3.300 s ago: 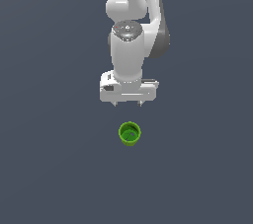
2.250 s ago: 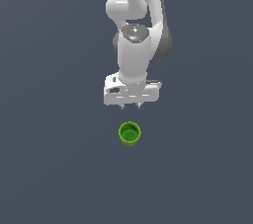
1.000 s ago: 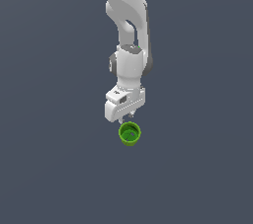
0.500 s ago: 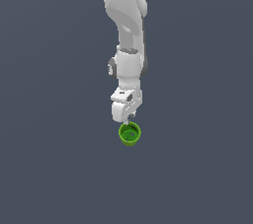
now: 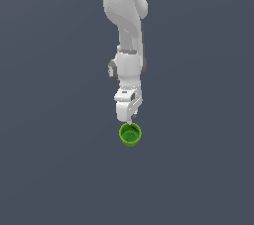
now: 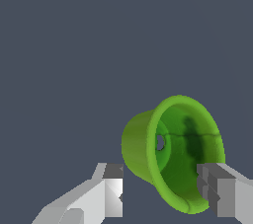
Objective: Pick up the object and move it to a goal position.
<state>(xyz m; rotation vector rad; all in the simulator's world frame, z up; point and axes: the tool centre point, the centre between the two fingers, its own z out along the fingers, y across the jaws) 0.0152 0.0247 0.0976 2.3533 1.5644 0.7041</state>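
Lower now than before, the white gripper (image 5: 130,120) sits right over the green cup (image 5: 130,135), its fingers (image 6: 111,188) spread apart at the cup's back rim.

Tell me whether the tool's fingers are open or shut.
Open. In the wrist view the two fingers stand apart, the left one just outside the green cup and the right one over its opening, not touching its walls.
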